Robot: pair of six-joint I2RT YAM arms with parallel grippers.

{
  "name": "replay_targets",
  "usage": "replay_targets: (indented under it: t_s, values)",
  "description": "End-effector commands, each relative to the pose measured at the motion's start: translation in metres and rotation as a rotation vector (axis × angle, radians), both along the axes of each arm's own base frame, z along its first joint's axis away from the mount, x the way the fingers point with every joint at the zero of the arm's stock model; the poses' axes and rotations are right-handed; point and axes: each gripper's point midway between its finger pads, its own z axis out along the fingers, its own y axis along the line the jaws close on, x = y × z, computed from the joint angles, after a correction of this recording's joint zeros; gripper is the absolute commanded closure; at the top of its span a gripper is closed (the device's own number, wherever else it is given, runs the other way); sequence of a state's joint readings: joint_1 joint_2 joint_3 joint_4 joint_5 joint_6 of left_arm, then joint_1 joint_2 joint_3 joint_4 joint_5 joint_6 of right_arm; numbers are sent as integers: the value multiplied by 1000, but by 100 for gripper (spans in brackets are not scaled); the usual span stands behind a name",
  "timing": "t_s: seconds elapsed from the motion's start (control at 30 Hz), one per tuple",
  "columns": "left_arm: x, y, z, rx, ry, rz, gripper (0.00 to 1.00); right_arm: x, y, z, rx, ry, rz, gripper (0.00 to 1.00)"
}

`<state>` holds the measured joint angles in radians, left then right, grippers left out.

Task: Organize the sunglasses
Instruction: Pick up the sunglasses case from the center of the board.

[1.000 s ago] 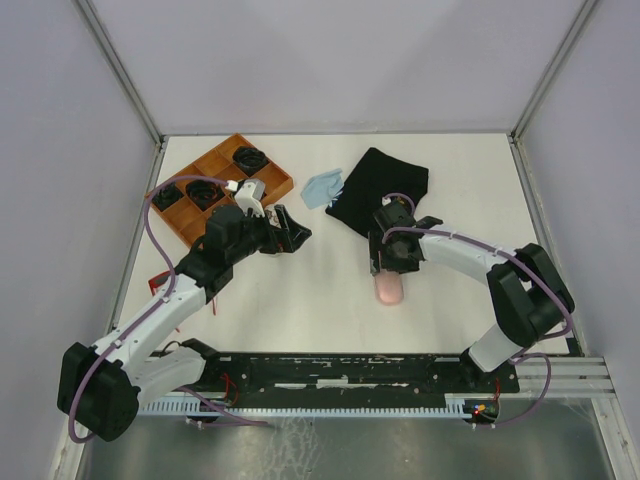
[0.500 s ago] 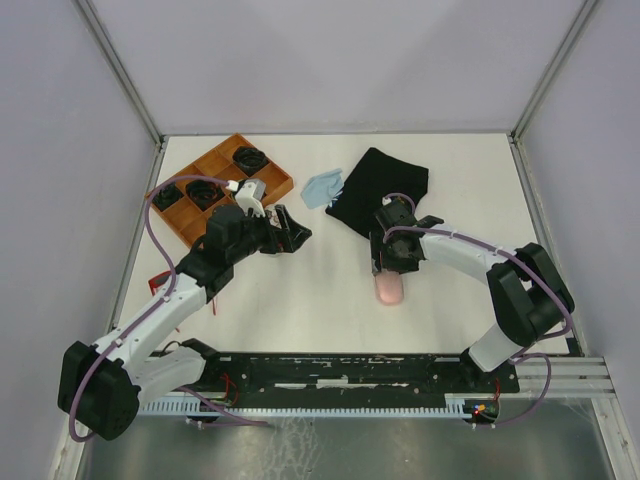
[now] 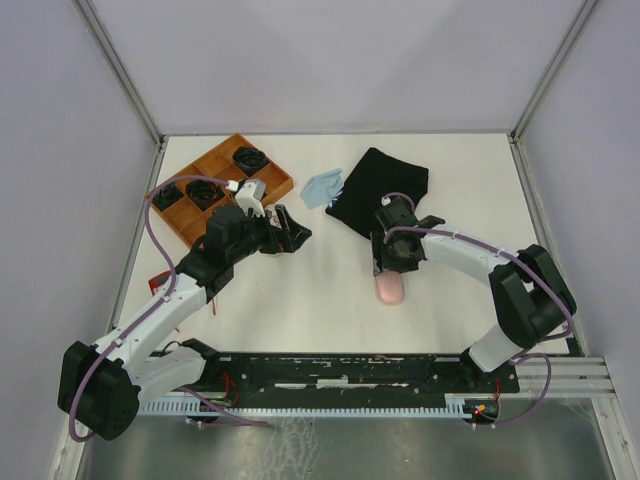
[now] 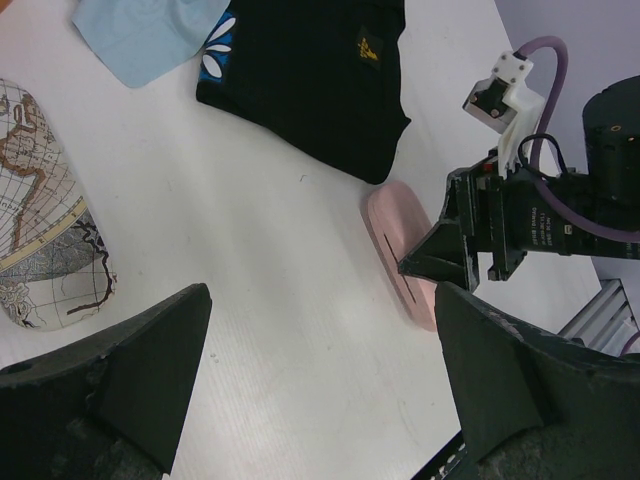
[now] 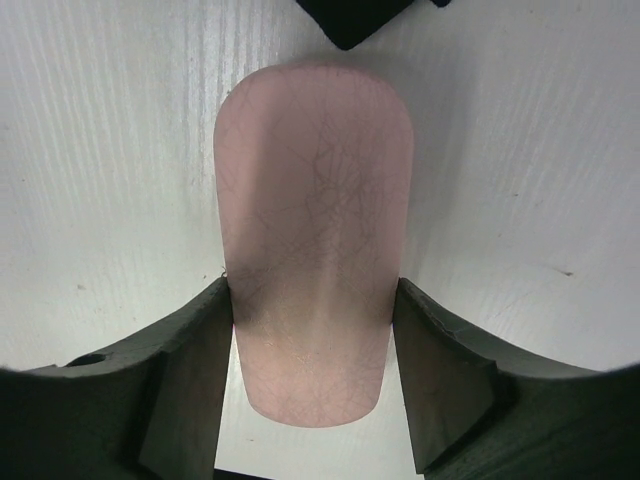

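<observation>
Right gripper: its two fingers stood pressed against the long sides of a pink case, one finger on each side, toward one end rather than the middle.
Pink case: it lay flat on the white table. Its far rounded end sat just beside a corner of a black cloth.
Left gripper: spread wide and holding nothing, it hung over bare table between a map-printed case and the pink one.
Sunglasses: a red-framed pair lay partly hidden under the left arm. The dark shapes in the wooden tray were too small to identify, and whatever the pink case held was hidden.
Risk, slipping: the case looked smooth and rounded, so an off-centre squeeze could have let it tip or slide out on lifting.
Risk, snagging: the cloth corner lay close enough to drag along with the case.
Risk, wrong thing: only a case was in hand, so the task probably stalls unless the sunglasses are picked up.
</observation>
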<state>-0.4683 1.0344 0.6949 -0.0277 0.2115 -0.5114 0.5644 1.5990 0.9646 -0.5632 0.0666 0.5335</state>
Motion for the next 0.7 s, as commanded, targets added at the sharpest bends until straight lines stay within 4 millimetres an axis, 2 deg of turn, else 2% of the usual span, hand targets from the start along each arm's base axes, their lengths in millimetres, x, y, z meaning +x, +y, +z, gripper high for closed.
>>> replay_targets:
  t_s: [0.0, 0.17, 0.23, 0.37, 0.4, 0.43, 0.5, 0.6, 0.67]
  values:
    - [7, -2, 30, -46, -71, 16, 1, 14, 7, 39, 69, -131, 33, 69]
    - [3, -4, 47, -103, -130, 6, 1, 19, 33, 87, 239, -268, 144, 94]
    - [0, -7, 54, -126, -156, -15, 1, 20, 45, 111, 327, -338, 186, 99]
    - [-10, -12, 74, -194, -240, -66, 1, 21, 70, 179, 569, -555, 246, 100]
    - [-13, -14, 80, -217, -265, -86, 1, 19, 74, 205, 645, -650, 258, 100]
    - [-18, -16, 89, -242, -296, -107, 1, 21, 75, 218, 693, -705, 246, 100]
    - [-29, -19, 106, -292, -362, -161, 1, 19, 74, 258, 780, -836, 239, 100]
    - [-47, -23, 135, -358, -475, -237, 1, 6, 80, 305, 880, -957, 331, 100]
    - [-61, -24, 153, -389, -548, -295, 1, -9, 87, 330, 931, -990, 432, 100]
